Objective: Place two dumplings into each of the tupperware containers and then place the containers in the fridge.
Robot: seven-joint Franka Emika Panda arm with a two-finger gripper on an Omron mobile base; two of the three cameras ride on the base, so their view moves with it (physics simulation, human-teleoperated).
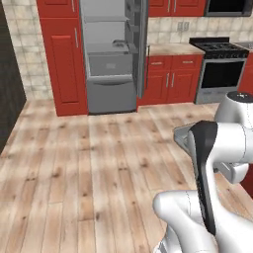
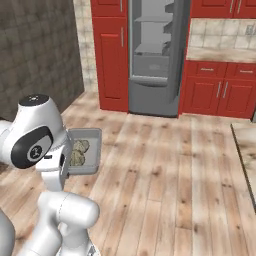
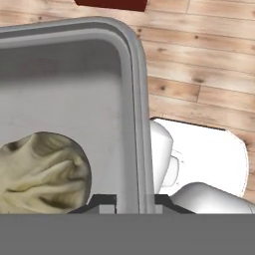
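Observation:
My gripper point(image 3: 132, 201) is shut on the rim of a grey tupperware container point(image 3: 74, 89), one fingertip on each side of its wall. A lumpy tan dumpling point(image 3: 42, 172) lies inside it. From the right base view the container point(image 2: 92, 136) hangs level beside the arm, above the wooden floor, with two dumplings point(image 2: 80, 146) in it. Its edge point(image 1: 181, 134) pokes out left of the forearm. The grey fridge point(image 1: 111, 74) point(image 2: 150, 65) stands ahead across the floor with its door point(image 1: 142, 44) open, shelves and drawer showing. A small grey tray shape point(image 1: 120, 44) sits on one shelf.
Red cabinets point(image 1: 62, 59) flank the fridge. A counter point(image 1: 170, 49) and a black stove point(image 1: 222, 69) lie to its right. A dark wall point(image 2: 35, 50) runs along the left, and a counter corner point(image 2: 247, 150) juts in at the right. Open wooden floor point(image 1: 89, 163) lies between me and the fridge.

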